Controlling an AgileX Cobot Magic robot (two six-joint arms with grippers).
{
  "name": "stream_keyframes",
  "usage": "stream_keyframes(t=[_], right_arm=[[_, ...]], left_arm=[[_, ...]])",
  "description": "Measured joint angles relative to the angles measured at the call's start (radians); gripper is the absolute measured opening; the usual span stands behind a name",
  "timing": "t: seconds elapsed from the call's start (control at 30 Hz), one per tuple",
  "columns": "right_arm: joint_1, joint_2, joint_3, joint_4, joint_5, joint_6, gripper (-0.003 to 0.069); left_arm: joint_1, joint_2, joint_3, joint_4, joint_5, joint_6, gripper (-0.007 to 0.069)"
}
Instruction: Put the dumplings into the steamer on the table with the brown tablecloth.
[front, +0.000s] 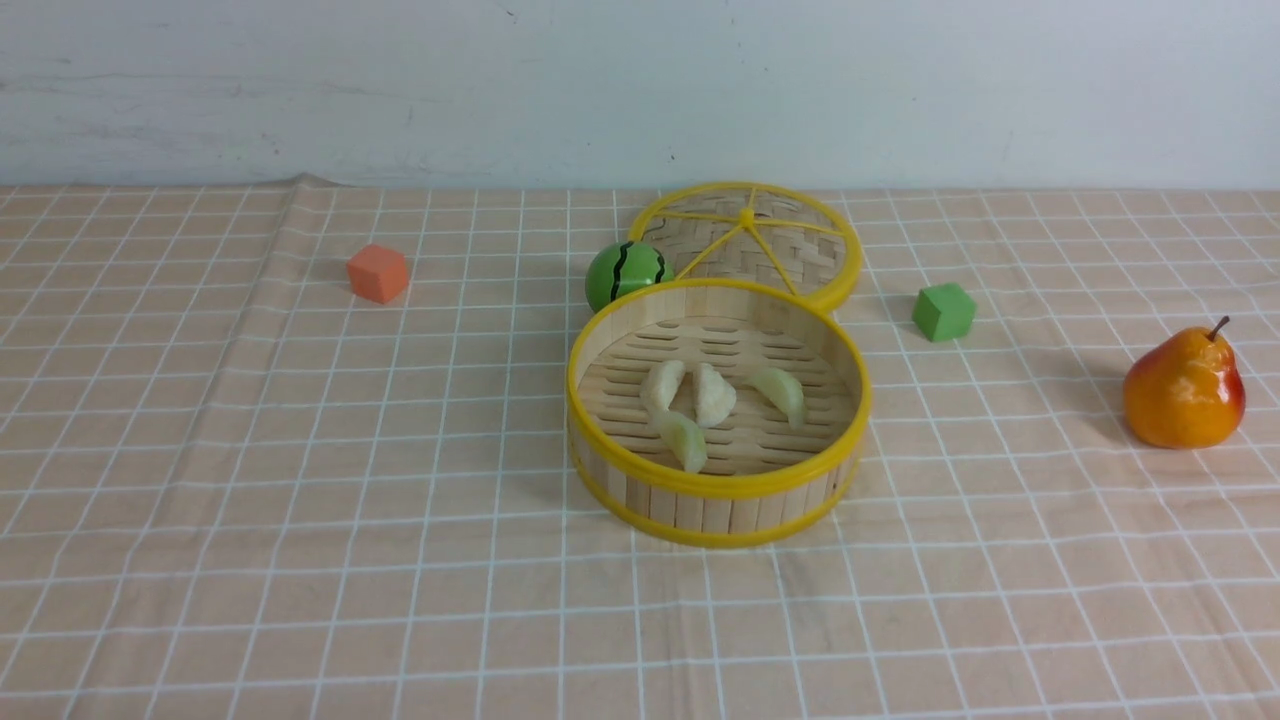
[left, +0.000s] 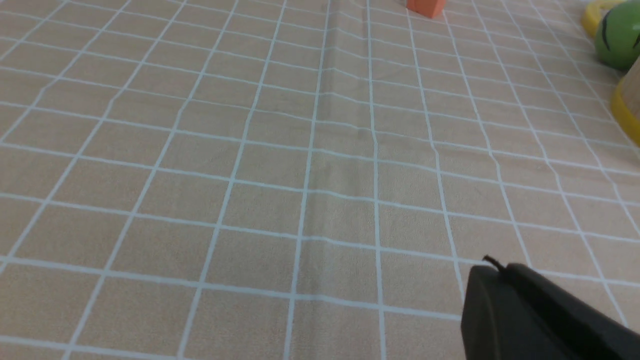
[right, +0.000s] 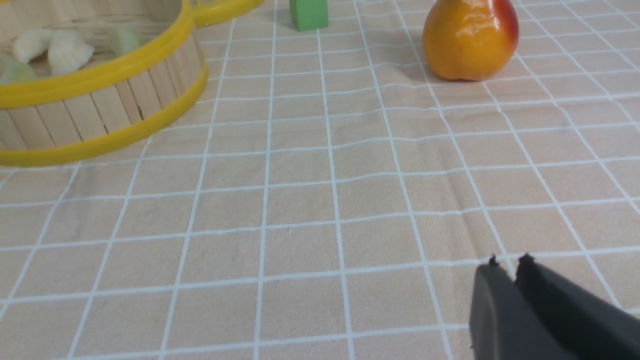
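The steamer (front: 718, 500) stands mid-table on the brown tablecloth (front: 300, 500), and several pale dumplings (front: 714, 395) lie on its slatted floor. In the right wrist view the steamer (right: 100, 100) and the dumplings (right: 52, 47) show far off from my right gripper (right: 507, 262). Its black fingers stand a narrow gap apart over bare cloth with nothing between them. My left gripper (left: 500, 267) is shut on nothing above the cloth, with the steamer rim (left: 627, 107) at the picture's edge. Neither gripper shows in the front view.
The steamer's woven lid (front: 745, 240) lies flat behind it, with a green striped ball (front: 625, 272) beside it. An orange cube (front: 378, 273) sits at the back left. A green cube (front: 943, 311) and a pear (front: 1185, 388) are on the right.
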Motion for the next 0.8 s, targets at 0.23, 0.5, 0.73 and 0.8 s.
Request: stream_keyframes(t=[0.23,0.5,0.73,0.8], right_arm=[[0.0,0.0,0.0,0.0,0.0,0.0,0.0078],[0.0,0.0,0.0,0.0,0.0,0.0,0.0087],[0.0,0.0,0.0,0.0,0.0,0.0,0.0095],[0.0,0.0,0.0,0.0,0.0,0.0,0.0097]], left_arm=[[0.0,0.0,0.0,0.0,0.0,0.019,-0.0014],[0.0,0.0,0.0,0.0,0.0,0.02,-0.0014],[0.0,0.0,0.0,0.0,0.0,0.02,-0.0014],[0.0,0.0,0.0,0.0,0.0,0.02,-0.0014]])
